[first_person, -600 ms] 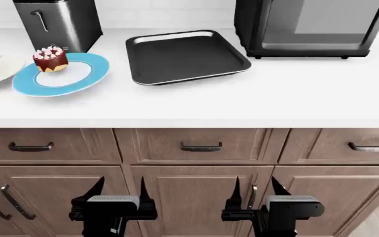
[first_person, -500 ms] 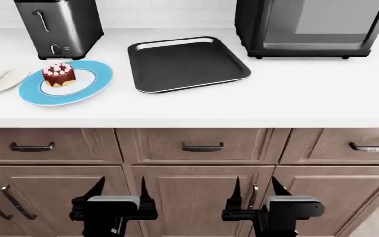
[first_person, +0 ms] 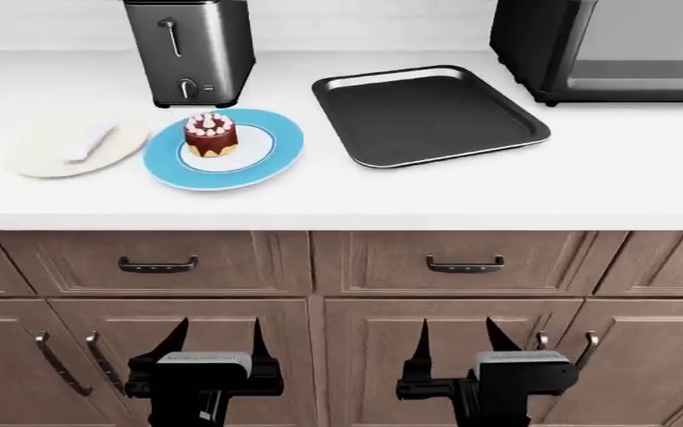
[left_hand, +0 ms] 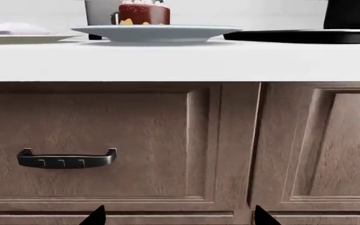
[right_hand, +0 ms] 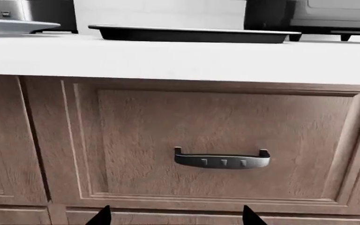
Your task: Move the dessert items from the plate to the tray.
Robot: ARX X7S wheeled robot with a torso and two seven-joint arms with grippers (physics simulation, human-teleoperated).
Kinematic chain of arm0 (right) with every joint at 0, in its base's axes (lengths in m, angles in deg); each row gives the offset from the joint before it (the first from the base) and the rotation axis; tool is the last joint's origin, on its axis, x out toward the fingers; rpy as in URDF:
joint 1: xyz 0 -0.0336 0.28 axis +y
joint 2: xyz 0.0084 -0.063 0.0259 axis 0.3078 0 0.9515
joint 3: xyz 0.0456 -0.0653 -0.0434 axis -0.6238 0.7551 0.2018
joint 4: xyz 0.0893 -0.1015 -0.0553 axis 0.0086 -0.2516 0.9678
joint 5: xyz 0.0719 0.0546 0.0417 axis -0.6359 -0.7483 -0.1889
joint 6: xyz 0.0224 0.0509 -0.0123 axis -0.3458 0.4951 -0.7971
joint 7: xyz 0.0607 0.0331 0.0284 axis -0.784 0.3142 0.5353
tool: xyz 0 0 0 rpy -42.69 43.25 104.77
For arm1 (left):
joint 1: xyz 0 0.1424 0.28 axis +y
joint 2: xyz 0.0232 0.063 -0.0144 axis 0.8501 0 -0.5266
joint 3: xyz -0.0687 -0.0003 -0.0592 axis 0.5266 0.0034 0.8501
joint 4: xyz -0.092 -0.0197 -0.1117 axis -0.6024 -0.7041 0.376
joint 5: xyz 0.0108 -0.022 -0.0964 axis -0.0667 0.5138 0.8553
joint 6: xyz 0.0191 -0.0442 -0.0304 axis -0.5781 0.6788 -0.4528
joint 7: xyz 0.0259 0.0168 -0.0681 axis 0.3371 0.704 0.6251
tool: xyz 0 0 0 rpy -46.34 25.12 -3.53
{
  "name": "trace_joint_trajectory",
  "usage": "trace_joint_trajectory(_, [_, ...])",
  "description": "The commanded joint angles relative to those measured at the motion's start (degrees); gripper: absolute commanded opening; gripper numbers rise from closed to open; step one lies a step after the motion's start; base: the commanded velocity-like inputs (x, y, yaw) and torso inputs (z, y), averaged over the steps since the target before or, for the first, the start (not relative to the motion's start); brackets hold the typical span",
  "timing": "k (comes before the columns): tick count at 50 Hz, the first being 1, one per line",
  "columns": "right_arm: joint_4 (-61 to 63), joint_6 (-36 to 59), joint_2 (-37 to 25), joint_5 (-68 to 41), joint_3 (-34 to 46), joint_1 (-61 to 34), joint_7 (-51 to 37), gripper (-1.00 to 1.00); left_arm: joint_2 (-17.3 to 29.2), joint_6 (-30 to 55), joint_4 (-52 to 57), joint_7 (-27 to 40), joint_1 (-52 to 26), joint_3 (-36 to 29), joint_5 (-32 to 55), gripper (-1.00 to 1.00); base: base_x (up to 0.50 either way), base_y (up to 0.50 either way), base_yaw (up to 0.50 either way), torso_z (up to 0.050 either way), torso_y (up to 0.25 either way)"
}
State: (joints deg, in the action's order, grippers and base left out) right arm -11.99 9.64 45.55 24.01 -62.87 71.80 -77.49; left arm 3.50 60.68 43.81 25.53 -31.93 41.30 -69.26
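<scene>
White table [first_person: 603, 187], above brown drawers. Black tray [first_person: 430, 116] with silvery rim: on the table, just right of the blue-rimmed plate [first_person: 268, 160], bare. Cream plate [first_person: 45, 160], furthest left, carrying the thin flat white piece [first_person: 90, 140]. Chocolate cake [first_person: 211, 134] with pink-white dollops: on the blue-rimmed plate, before the toaster [first_person: 189, 49]. Left gripper [first_person: 216, 336] and right gripper [first_person: 454, 334]: low before the cabinets, fingers spread apart, holding nothing.
</scene>
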Motion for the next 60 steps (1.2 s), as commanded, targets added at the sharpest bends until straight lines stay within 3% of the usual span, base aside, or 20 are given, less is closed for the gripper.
trace_joint_trajectory(1, [-0.8, -0.8, -1.0, -0.9, 1.1, 0.0, -1.0, 1.00, 1.0, -0.1, 0.0, 1.2, 0.0, -1.2, 0.9, 1.00, 0.00, 0.50, 0.00, 0.000, 0.000])
trace_joint_trajectory(43, [-0.2, -1.1, -3.2, -4.1, 3.5, -0.1, -3.9, 1.00, 3.4, -0.7, -0.1, 4.1, -0.2, -3.9, 3.6, 1.00, 0.00, 0.50, 0.00, 0.000, 0.000])
trace_joint_trajectory(53, [0.3, -0.5, -3.6, -5.0, 3.8, -0.3, -4.5, 1.00, 4.0, 0.7, 1.2, 5.5, -0.3, -4.5, 3.1, 1.00, 0.00, 0.00, 0.00, 0.000, 0.000])
trace_joint_trajectory(54, [6.3, 8.2, -9.7, -5.5, 9.5, -0.4, -13.8, 1.00, 9.5, 3.5, 5.8, 11.3, -0.7, -6.8, 7.1, 1.00, 0.00, 0.00, 0.00, 0.000, 0.000])
trace_joint_trajectory(55, [0.5, 0.2, 2.9, 1.6, -3.9, 0.2, 3.1, 1.00, -2.7, 1.0, 1.2, -2.2, 0.4, 3.2, -4.2, 1.00, 0.00, 0.00, 0.00, 0.000, 0.000])
trace_joint_trajectory(60, [0.5, 0.1, 1.7, 0.4, -2.5, 0.2, 1.6, 1.00, -1.5, 1.3, 1.5, -0.8, 0.3, 1.7, -3.0, 1.00, 0.00, 0.00, 0.00, 0.000, 0.000])
